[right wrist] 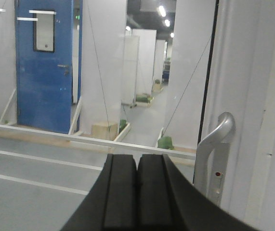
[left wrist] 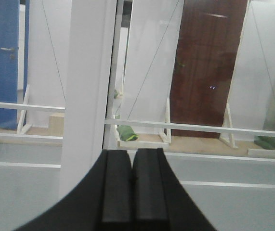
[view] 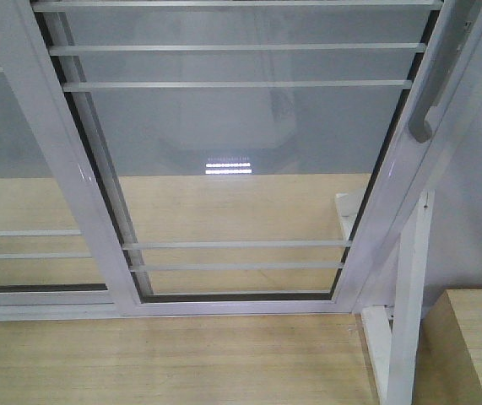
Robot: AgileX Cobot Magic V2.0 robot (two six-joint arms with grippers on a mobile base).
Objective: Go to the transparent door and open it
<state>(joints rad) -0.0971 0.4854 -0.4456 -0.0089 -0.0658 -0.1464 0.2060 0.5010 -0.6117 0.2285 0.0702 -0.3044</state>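
- Right wrist-mounted view: the right gripper (right wrist: 137, 161), fingers pressed together, is seen just left of the curved grey handle (right wrist: 213, 154) on the transparent door (right wrist: 55, 166).
- Left wrist-mounted view: the left gripper (left wrist: 131, 156), likewise pressed together, is pointed beside a white frame upright (left wrist: 86, 86).
- Exterior front-facing view: the door is shown directly ahead, with the handle at its right edge.
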